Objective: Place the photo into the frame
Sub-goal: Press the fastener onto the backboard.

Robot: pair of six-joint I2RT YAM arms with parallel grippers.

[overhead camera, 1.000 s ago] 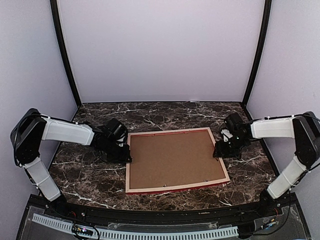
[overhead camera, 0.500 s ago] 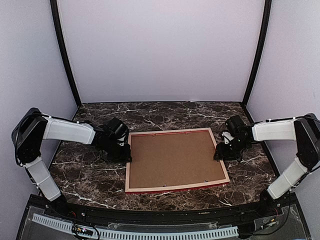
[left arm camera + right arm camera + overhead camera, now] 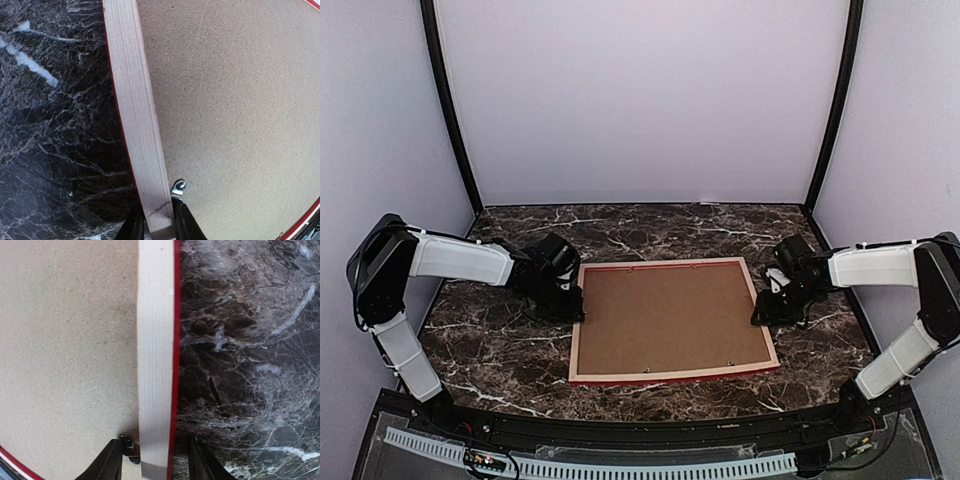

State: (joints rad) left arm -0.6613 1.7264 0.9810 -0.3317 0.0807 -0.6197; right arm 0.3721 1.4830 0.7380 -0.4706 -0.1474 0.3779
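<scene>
The frame (image 3: 577,335) lies face down on the marble table, its pale wood back up and a thin red edge showing. A brown backing board (image 3: 665,320) fills it. The photo is hidden. My left gripper (image 3: 574,311) is shut on the frame's left rail (image 3: 135,110), one finger on each side, beside a small metal tab (image 3: 178,188). At the opposite side, my right gripper (image 3: 759,312) straddles the right rail (image 3: 155,340). It stands open, with a gap between each finger and the wood.
Dark marble tabletop (image 3: 490,350) surrounds the frame on all sides. Black posts and pale walls close off the back and sides. A small dark turn clip (image 3: 129,445) sits on the backing board (image 3: 65,340) by my right gripper's inner finger.
The right gripper's jaws have narrowed around the right rail, and that arm has slid slightly toward me. The frame has turned a little squarer. The left grip is unchanged.
</scene>
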